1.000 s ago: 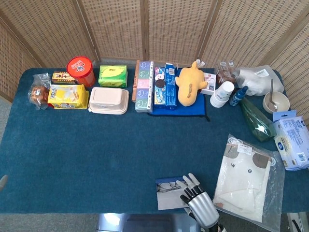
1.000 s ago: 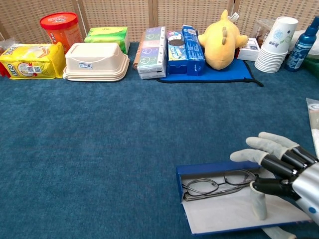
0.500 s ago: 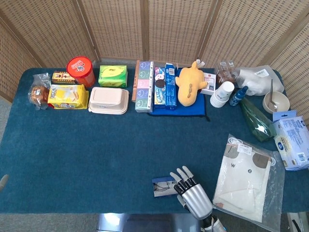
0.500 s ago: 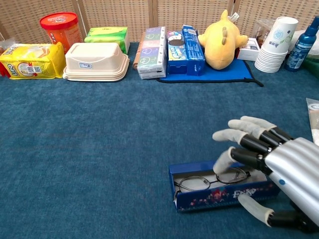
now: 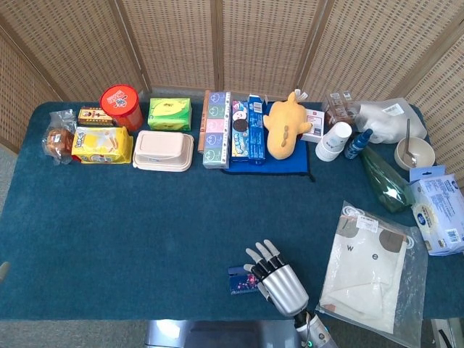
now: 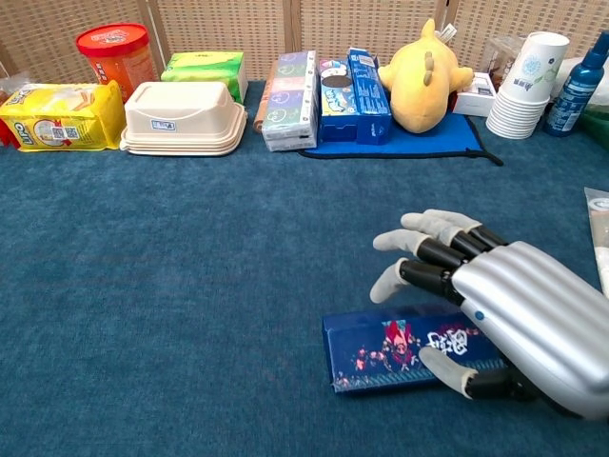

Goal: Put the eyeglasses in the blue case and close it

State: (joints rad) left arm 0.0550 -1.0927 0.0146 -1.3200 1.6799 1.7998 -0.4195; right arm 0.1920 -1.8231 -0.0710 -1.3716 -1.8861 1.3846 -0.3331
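Observation:
The blue case lies shut near the table's front edge, its patterned lid facing up; in the head view the blue case peeks out left of my hand. The eyeglasses are hidden inside it. My right hand lies over the case's right half, fingers spread and reaching past its far edge, thumb at its front side. From above, the right hand covers most of the case. A pale sliver at the left edge may be my left hand; its fingers cannot be made out.
A clear bag with a white garment lies right of the case. Along the back stand a white lunch box, snack packs, a yellow plush, stacked cups and a blue bottle.
The case lid swung over from flat open to shut, hiding the eyeglasses. My right hand moved left and forward with the lid and now lies over the case.

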